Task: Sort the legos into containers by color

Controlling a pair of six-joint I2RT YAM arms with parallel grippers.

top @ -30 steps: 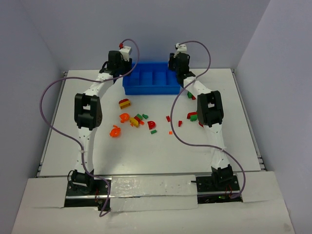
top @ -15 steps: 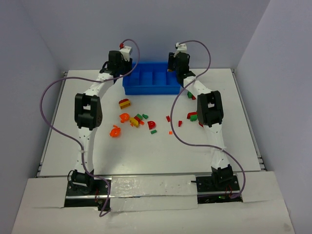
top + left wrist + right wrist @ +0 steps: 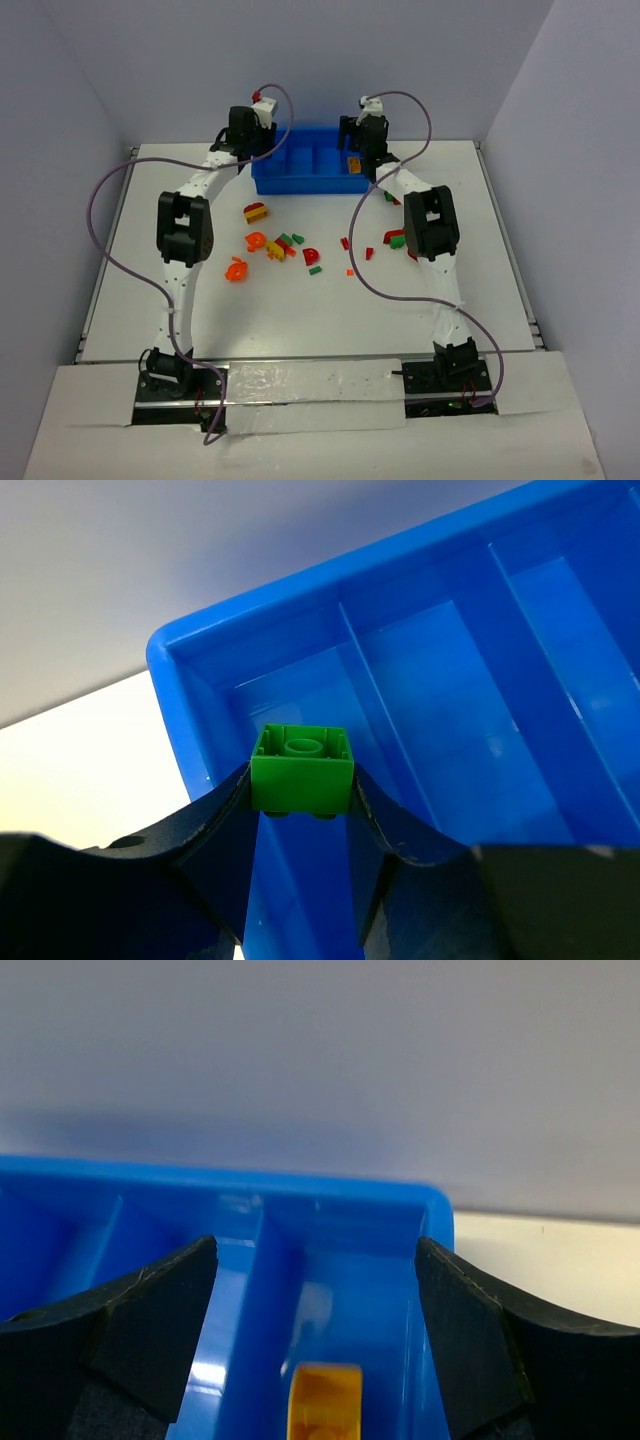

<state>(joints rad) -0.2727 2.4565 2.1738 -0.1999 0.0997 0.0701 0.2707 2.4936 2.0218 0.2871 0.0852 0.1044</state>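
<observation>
Early on: one yellow piece (image 3: pixel 325 1400) lies in the tray (image 3: pixel 310 186) under the wide-open right tool (image 3: pixel 315 1260), the left tool (image 3: pixel 300 785) holds a green brick (image 3: pixel 302 765) above it, and most legos (image 3: pixel 285 245) lie outside it.

Bright, even light fills the top view: the white bench (image 3: pixel 320 300) is near washed out, shadows beside the tray (image 3: pixel 300 185) faint and soft. In the left wrist view pale glare streaks the tray floor, and the dark fingers (image 3: pixel 205 825) below it look soft. The right wrist view shows bluish shadow on the wall (image 3: pixel 300 1110) behind the tray.
</observation>
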